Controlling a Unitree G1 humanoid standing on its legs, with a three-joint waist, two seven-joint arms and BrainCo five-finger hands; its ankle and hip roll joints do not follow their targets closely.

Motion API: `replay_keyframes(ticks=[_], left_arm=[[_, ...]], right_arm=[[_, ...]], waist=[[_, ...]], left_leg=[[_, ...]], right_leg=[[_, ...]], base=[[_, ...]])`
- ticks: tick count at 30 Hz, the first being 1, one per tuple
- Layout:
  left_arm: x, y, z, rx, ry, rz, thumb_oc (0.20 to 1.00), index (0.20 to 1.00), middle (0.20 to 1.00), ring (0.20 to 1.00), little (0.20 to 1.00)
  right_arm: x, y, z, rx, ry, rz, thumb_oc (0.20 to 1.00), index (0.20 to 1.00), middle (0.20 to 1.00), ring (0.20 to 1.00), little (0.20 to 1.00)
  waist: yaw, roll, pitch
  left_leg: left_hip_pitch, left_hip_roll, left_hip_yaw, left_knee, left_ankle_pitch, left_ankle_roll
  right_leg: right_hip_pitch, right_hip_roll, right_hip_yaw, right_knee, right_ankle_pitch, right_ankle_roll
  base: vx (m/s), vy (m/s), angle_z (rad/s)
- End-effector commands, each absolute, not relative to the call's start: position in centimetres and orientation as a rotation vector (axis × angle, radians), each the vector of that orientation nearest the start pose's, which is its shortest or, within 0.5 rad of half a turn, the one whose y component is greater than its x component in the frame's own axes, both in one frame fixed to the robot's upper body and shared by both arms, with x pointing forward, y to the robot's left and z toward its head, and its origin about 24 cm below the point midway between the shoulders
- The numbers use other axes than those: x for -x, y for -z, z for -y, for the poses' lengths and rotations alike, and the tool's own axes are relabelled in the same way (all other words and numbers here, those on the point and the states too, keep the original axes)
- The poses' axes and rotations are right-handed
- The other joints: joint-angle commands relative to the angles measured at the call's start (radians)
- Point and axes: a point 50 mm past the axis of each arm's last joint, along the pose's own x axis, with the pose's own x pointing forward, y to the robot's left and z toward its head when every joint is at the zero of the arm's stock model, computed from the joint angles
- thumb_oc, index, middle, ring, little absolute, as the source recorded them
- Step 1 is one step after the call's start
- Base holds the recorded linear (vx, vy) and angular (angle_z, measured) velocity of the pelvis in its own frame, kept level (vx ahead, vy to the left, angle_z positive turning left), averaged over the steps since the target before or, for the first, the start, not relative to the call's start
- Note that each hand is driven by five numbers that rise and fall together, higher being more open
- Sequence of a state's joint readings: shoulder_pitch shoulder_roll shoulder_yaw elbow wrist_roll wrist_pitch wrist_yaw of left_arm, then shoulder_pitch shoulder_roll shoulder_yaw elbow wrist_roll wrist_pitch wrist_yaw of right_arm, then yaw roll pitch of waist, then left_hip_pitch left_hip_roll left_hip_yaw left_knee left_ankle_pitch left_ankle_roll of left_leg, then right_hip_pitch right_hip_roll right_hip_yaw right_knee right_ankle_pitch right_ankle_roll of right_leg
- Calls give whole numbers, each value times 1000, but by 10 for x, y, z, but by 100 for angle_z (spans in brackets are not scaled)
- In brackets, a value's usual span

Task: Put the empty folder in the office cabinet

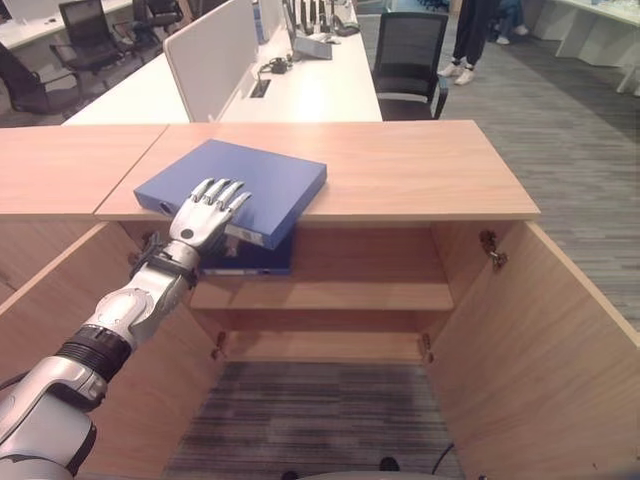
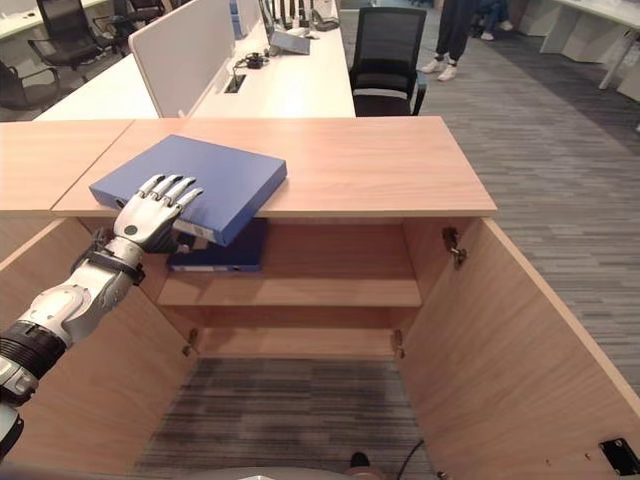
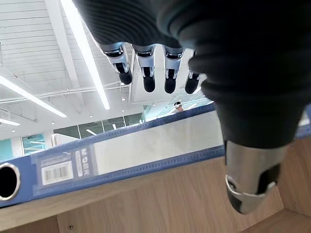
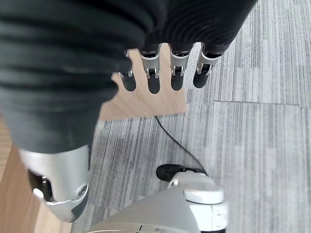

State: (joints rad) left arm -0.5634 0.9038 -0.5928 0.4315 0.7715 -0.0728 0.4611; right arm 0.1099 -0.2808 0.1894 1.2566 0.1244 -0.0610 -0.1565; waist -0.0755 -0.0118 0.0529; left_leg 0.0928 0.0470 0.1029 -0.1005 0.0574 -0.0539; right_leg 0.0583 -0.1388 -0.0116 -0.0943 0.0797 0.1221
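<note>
A blue folder (image 1: 252, 178) lies on the wooden cabinet top (image 1: 420, 170), with its spine overhanging the front edge at the left. My left hand (image 1: 207, 213) reaches up from below. Its straight fingers (image 3: 148, 77) hover just above the folder's cover near the spine (image 3: 146, 145), and its thumb (image 3: 250, 187) sits below the spine without closing on it. A second blue folder (image 1: 255, 258) lies on the upper shelf (image 1: 340, 295) inside the open cabinet, just under my hand. My right hand (image 4: 63, 189) hangs open over the carpet, holding nothing.
Both cabinet doors stand open, the right door (image 1: 560, 340) swung out towards me. A lower shelf (image 1: 320, 345) is bare. Behind the cabinet are a white desk with a divider (image 1: 215, 55), a black chair (image 1: 410, 60) and a person's legs (image 1: 465, 40).
</note>
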Motion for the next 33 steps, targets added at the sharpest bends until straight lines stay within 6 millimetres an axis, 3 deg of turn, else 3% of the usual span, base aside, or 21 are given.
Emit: replay_keyframes(ticks=[1, 33], left_arm=[[-355, -195, -239, -1774, -214, 597, 1000, 1000, 1000, 1000, 1000], [-361, -185, -247, -1774, -225, 505, 1000, 1000, 1000, 1000, 1000]], right_arm=[[-62, 154, 275, 419, 254, -1246, 1000, 1000, 1000, 1000, 1000], [-62, 157, 267, 377, 258, -1235, 1000, 1000, 1000, 1000, 1000]], waist=[[-7, 10, 49], [-40, -1, 55]], left_leg=[[67, 19, -34, 13, -134, -4], [83, -3, 22, 13, -161, 17]], right_leg=[[62, -25, -16, 55, -111, 72], [27, -44, 32, 74, -96, 95]], base=[[19, 25, -4], [14, 24, -5]])
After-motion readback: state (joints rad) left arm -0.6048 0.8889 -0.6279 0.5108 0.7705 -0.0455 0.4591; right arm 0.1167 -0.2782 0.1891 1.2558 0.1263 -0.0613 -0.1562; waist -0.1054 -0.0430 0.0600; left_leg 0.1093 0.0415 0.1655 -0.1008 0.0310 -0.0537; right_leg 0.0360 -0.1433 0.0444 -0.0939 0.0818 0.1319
